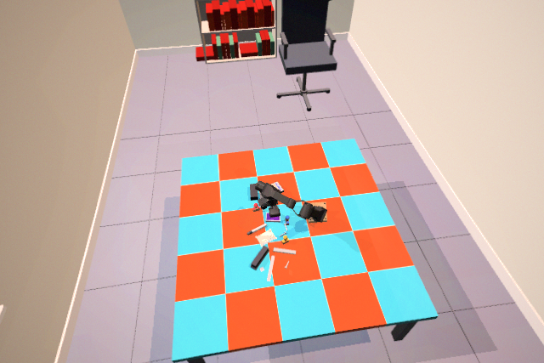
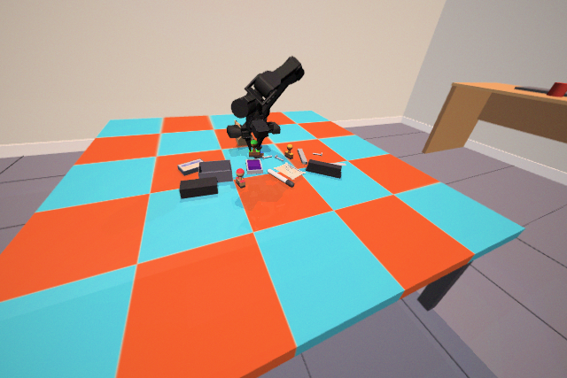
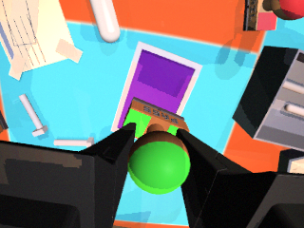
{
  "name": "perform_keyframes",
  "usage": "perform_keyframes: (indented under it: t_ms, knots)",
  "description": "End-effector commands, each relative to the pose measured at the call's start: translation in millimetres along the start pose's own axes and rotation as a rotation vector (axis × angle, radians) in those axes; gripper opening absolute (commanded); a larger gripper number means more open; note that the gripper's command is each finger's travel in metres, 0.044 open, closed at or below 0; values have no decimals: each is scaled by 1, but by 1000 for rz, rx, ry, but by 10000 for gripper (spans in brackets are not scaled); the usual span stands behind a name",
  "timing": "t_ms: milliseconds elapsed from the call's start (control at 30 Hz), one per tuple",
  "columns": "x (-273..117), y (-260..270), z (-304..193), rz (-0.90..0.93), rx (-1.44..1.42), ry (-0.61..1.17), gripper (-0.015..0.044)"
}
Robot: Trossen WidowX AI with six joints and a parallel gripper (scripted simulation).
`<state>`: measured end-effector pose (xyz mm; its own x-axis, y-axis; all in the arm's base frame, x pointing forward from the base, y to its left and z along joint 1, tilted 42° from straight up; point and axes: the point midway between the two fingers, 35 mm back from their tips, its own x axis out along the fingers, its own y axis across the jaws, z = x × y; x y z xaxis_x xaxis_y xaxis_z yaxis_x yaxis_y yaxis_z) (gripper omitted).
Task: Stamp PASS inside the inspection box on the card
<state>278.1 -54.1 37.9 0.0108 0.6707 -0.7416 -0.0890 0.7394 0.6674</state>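
Observation:
My gripper (image 3: pixel 156 132) (image 2: pixel 256 141) is shut on the PASS stamp, which has a green knob (image 3: pixel 159 166) (image 2: pixel 253 142) and a brown block with PASS lettering (image 3: pixel 154 112). In the wrist view the block overlaps the near end of the ink pad; it appears raised above it. The ink pad (image 3: pixel 161 76) (image 2: pixel 253 165) (image 1: pixel 273 217) is purple in a white frame. The card (image 3: pixel 45 33) (image 2: pixel 288 170) (image 1: pixel 264 237) lies flat with tape at its corners and thin dark lines; it is partly cut off in the wrist view. The stamp's underside is hidden.
A red-knobbed stamp (image 2: pixel 239 174) and a grey box (image 2: pixel 214 170) (image 3: pixel 273 104) stand near the pad. A marker (image 2: pixel 280 177) (image 3: pixel 105 21) lies beside the card. A yellow-knobbed stamp (image 2: pixel 289 150), a blue-knobbed stamp (image 1: pixel 286 219) and dark blocks (image 2: pixel 198 188) (image 1: pixel 259 257) stand around.

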Motion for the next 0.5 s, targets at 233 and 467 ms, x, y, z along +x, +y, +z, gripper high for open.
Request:
perform_keyframes:
  t_ms: [233,467]
  knots:
    - [-17,0,0,-6,1,-3,0]
    - [-18,16,12,-10,158,-5,0]
